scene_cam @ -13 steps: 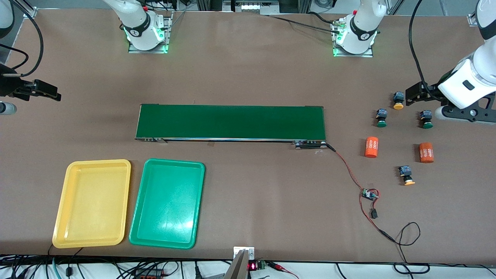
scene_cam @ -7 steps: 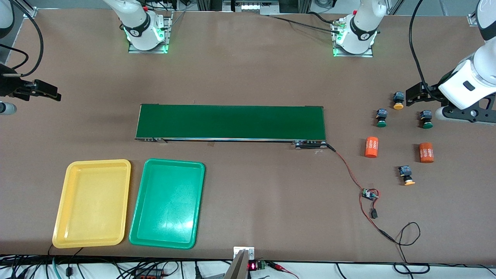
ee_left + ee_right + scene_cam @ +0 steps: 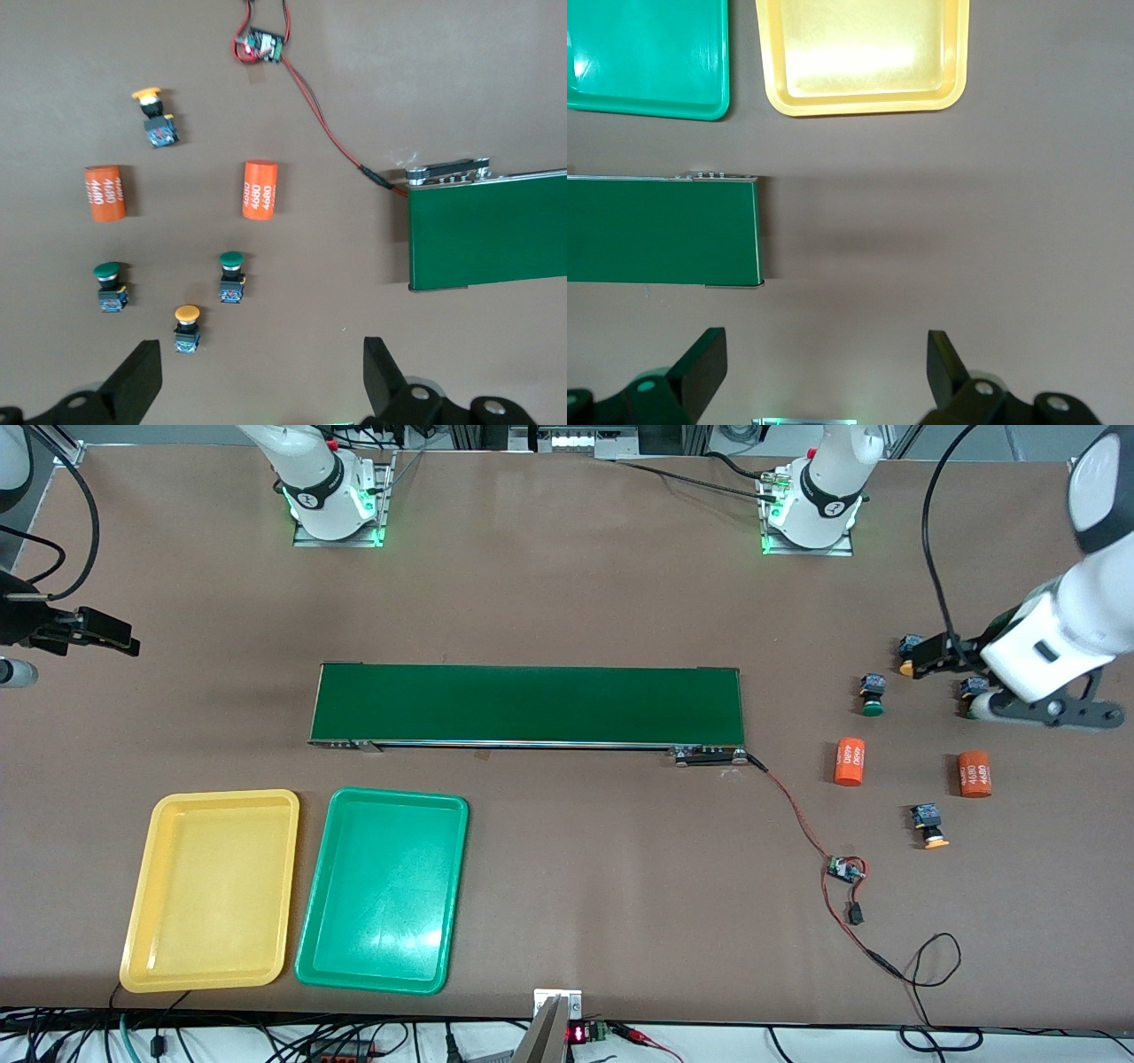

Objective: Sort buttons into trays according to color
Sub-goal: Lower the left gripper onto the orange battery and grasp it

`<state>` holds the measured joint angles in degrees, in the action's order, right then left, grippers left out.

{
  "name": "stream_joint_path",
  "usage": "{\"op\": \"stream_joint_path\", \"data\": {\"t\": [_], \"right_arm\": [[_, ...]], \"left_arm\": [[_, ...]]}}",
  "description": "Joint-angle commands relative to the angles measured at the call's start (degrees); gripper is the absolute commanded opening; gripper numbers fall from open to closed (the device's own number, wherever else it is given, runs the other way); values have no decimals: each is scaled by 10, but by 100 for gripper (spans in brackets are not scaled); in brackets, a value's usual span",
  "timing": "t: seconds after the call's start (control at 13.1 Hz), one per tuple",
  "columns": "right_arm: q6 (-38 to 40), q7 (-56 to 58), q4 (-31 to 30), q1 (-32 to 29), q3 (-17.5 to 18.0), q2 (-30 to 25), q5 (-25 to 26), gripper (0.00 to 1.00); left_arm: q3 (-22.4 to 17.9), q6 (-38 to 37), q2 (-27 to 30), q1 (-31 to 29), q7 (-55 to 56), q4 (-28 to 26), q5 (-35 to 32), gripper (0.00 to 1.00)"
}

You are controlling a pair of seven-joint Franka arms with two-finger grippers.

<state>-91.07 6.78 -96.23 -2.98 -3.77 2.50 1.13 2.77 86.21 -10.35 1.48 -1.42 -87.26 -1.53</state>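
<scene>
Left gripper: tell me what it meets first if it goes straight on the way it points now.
Probably the yellow-capped button. The left gripper, jaws open and empty, looks down on the table, and that button lies closest to its jaws, though off toward one finger. Height above it is unclear, so it may meet bare table instead.

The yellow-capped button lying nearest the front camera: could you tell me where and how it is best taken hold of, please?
Grip that yellow-capped button across its boxy black-and-blue body, coming straight down from above with the open left end effector. It lies on its side, so the body probably offers flatter sides than the round cap. Nothing touches it; the nearest orange cylinder lies apart.
</scene>
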Motion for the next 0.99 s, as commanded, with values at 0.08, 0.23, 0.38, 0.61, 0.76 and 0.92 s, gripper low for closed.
{"op": "stream_joint_path", "data": {"t": [0.08, 0.23, 0.38, 0.61, 0.76, 0.92], "right_arm": [[4, -9, 1, 1, 3, -3, -2, 100], [1, -9, 2, 1, 3, -3, -2, 100], [0, -9, 1, 1, 3, -3, -2, 100], [-2, -9, 0, 0, 3, -3, -2, 100], [-12, -9, -4, 0, 4, -2, -3, 100], [-18, -9, -4, -1, 4, 3, -4, 100]], "left_arm": [[2, -6, -76, -12, 1, 18, 12, 100], [0, 14, -114, -14, -2, 28, 5, 100], [0, 77, -139, -29, 1, -14, 2, 100], [0, 239, -133, -42, 1, -142, 1, 100], [0, 366, -133, -46, -3, -224, 0, 100], [0, 494, -134, -46, -3, -305, 0, 100]]}}
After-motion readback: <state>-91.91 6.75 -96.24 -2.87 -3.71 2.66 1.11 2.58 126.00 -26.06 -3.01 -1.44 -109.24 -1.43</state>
